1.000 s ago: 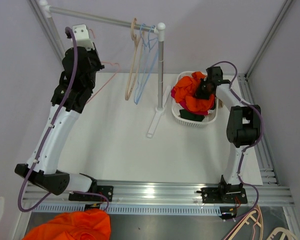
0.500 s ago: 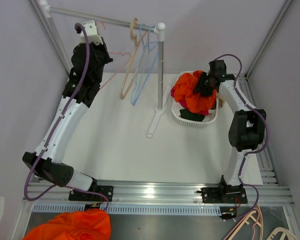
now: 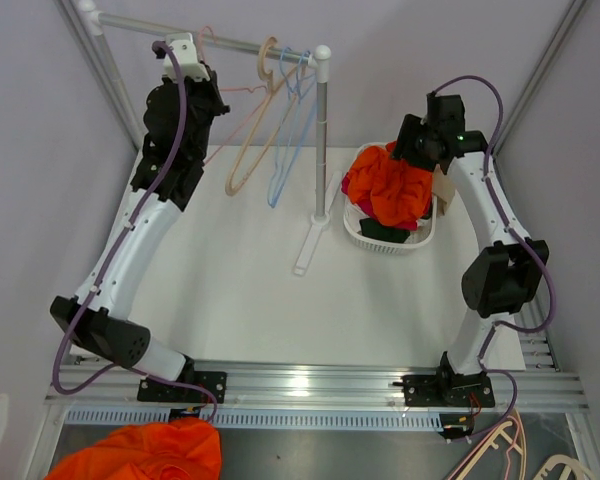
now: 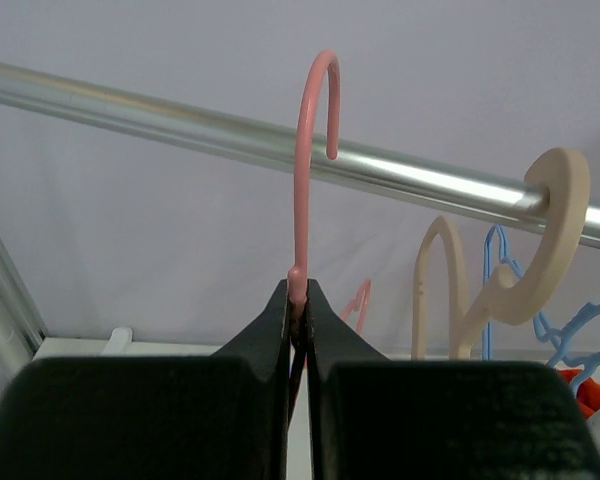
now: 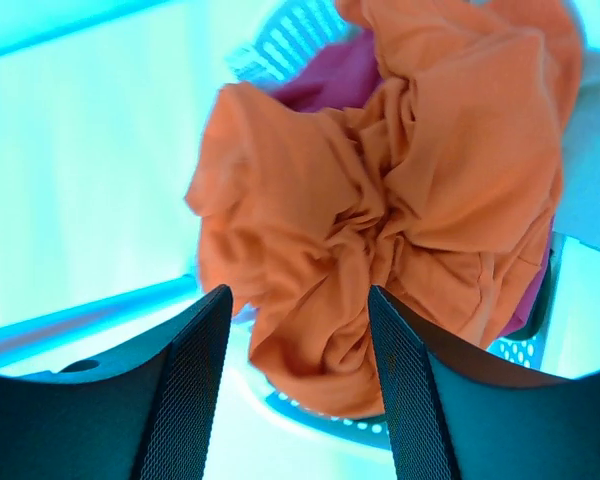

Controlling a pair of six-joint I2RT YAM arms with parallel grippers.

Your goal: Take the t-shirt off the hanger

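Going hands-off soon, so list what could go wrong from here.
The left gripper pinches the pink hanger below its hook; whether the hook sits over the rail is unclear, so releasing could drop it.
The beige hanger hangs close by and could get knocked.
The orange t-shirt is heaped above the basket rim under the open right gripper; it might spill.

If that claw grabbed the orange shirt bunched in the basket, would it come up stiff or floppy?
Probably floppy: the orange shirt lies crumpled in deep folds, so it would likely sag and drape. It looks thin and light. It might drag the magenta garment beside it in the white basket.
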